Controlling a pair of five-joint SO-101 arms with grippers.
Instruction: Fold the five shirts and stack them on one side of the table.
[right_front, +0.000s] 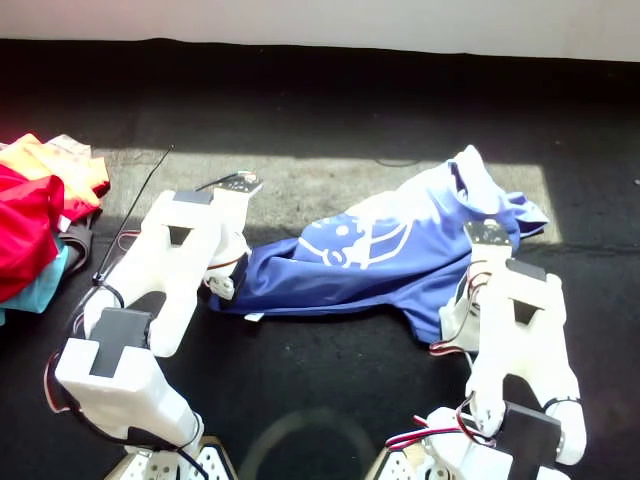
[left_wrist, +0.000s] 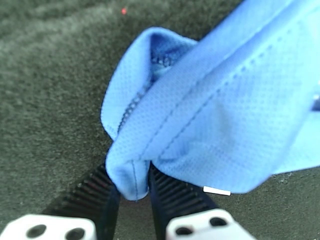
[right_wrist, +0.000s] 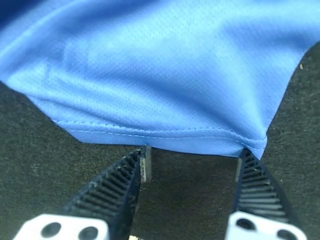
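High view, lower part of the frame: both arms rise from the bottom edge over the dark table (right_front: 300, 385). The left tool (right_front: 226, 277), left of centre, is at the left end of the blue shirt (right_front: 385, 255). In the left wrist view it (left_wrist: 135, 186) is clenched on a bunched fold of the fabric. The right tool (right_front: 458, 318), lower right, sits at the shirt's near hem. In the right wrist view its (right_wrist: 192, 165) fingers are spread wide, tips just at the hem and gripping nothing.

The blue shirt lies mid-frame, rumpled and unfolded, white print up. At the left edge is a pile of shirts (right_front: 40, 215) in red, orange and teal. They look heaped, and I cannot tell if they are folded. By my reading, the blue shirt's folding is barely begun and the stacking is not finished.
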